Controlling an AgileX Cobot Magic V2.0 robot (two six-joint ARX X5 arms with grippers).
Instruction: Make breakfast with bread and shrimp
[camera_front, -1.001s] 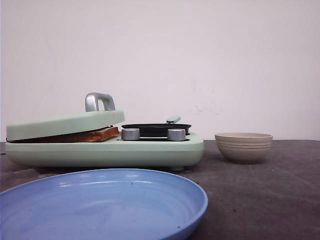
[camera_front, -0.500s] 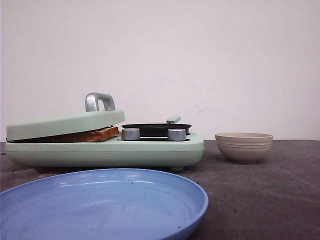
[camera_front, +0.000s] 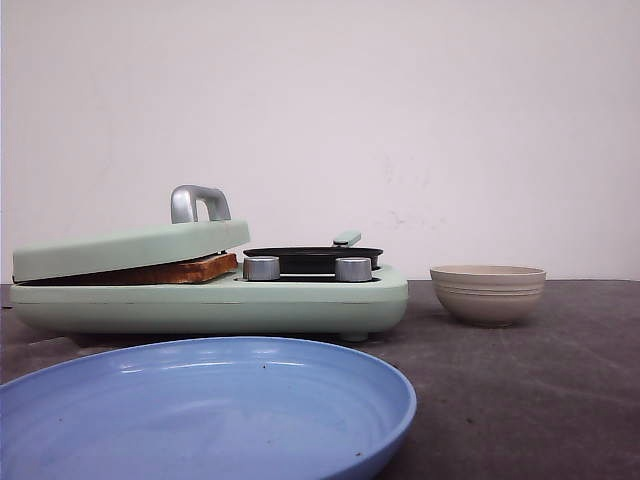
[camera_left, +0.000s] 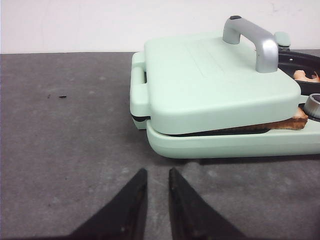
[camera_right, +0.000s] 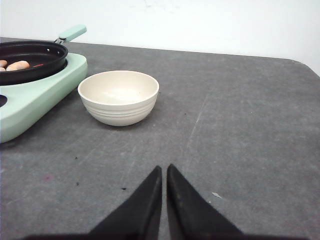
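The bread (camera_front: 190, 269) lies in the mint green breakfast maker (camera_front: 220, 305) under its lowered lid (camera_front: 130, 248); only the toasted edge shows, also in the left wrist view (camera_left: 287, 123). The shrimp (camera_right: 19, 65) lie in the black pan (camera_right: 30, 57) on the maker's right side, and also show in the left wrist view (camera_left: 305, 76). My left gripper (camera_left: 157, 172) hovers over the table in front of the maker's left end, its jaws a little apart and empty. My right gripper (camera_right: 164, 167) is shut and empty, short of the beige bowl (camera_right: 119, 96). Neither gripper shows in the front view.
A large blue plate (camera_front: 200, 410) sits at the front left of the table. The beige ribbed bowl (camera_front: 487, 293) stands empty to the right of the maker. The lid has a silver handle (camera_front: 198, 203), and two silver knobs (camera_front: 261, 268) sit at the pan's front.
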